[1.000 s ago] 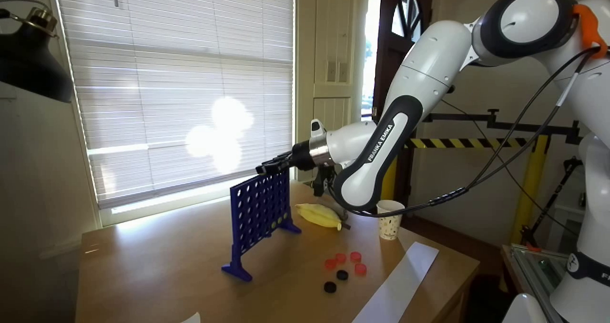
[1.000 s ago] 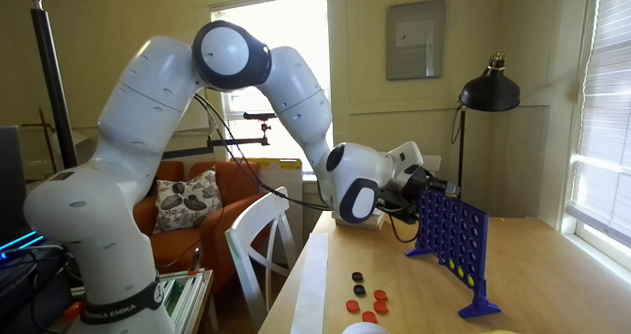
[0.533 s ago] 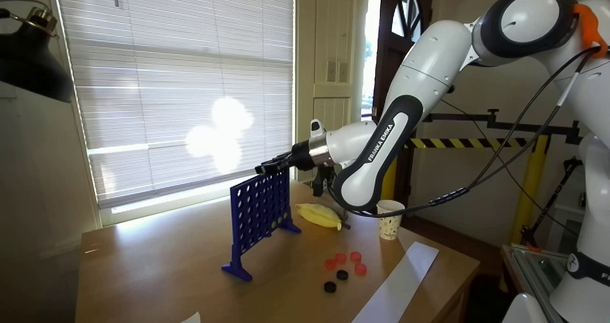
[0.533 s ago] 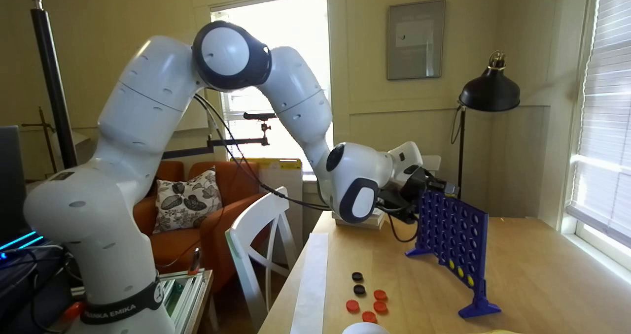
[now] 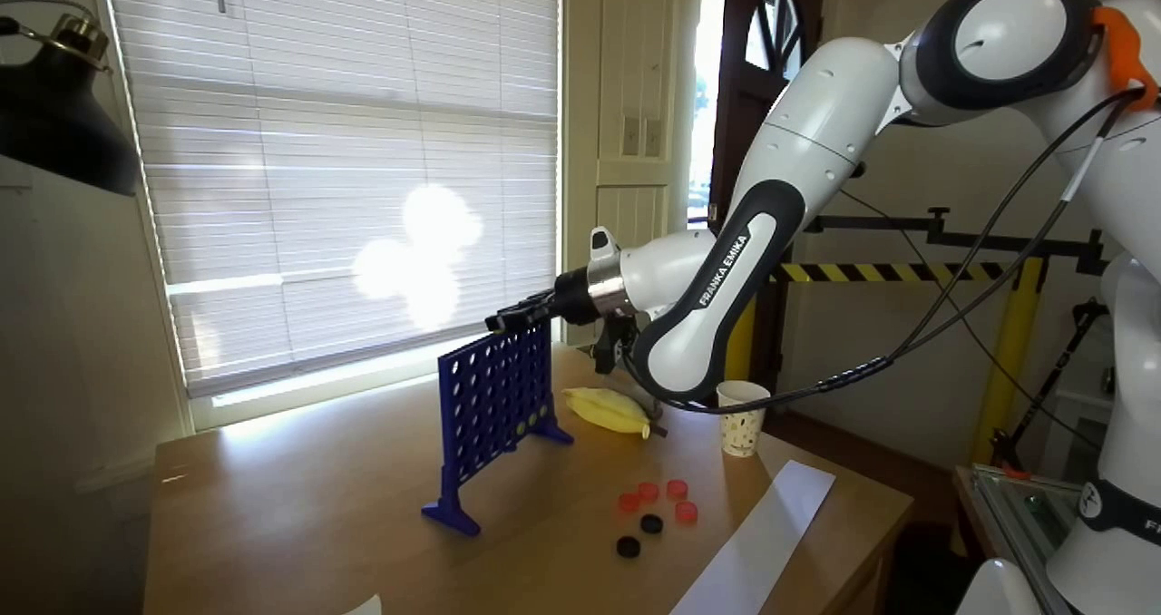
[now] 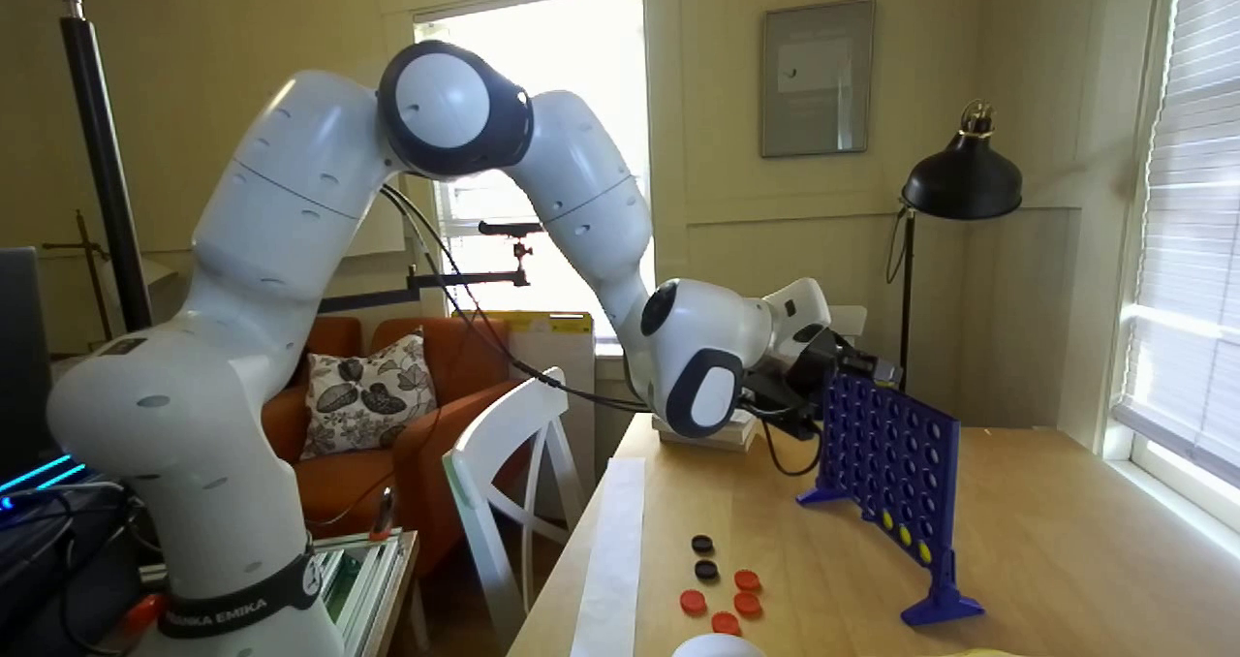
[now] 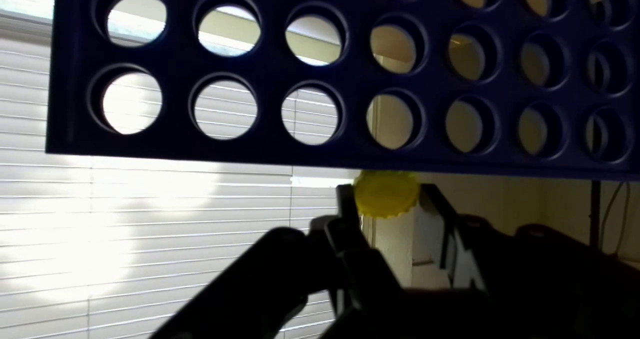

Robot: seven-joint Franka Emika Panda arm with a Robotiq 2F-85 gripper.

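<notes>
Wrist view: gripper (image 7: 388, 195) pinching a yellow disc (image 7: 386, 199), one fingertip each side. Disc sits at the edge of the blue grid board (image 7: 350, 74), lined up with the fourth column of holes counting from that view's left. Can't tell if the two touch or if the disc is partly in the slot. Window blinds (image 7: 150, 239) behind.

In an exterior view: board upright on its feet on the wooden table (image 5: 317, 506), gripper at its top edge, arm (image 5: 816, 107) reaching in from picture right. Held disc hard to make out here. Banana-shaped yellow thing (image 5: 603, 411) near the board; patterned cup (image 5: 740, 434), four red discs (image 5: 677, 489), two black discs (image 5: 651, 524) and a flat white strip (image 5: 762, 533) further out.

In an exterior view: three yellow discs (image 6: 906, 535) side by side low in the board, gripper up at its top edge, finger gap unreadable from here. Black lamp (image 6: 962, 182) beyond the table, white chair (image 6: 509, 422) beside it
</notes>
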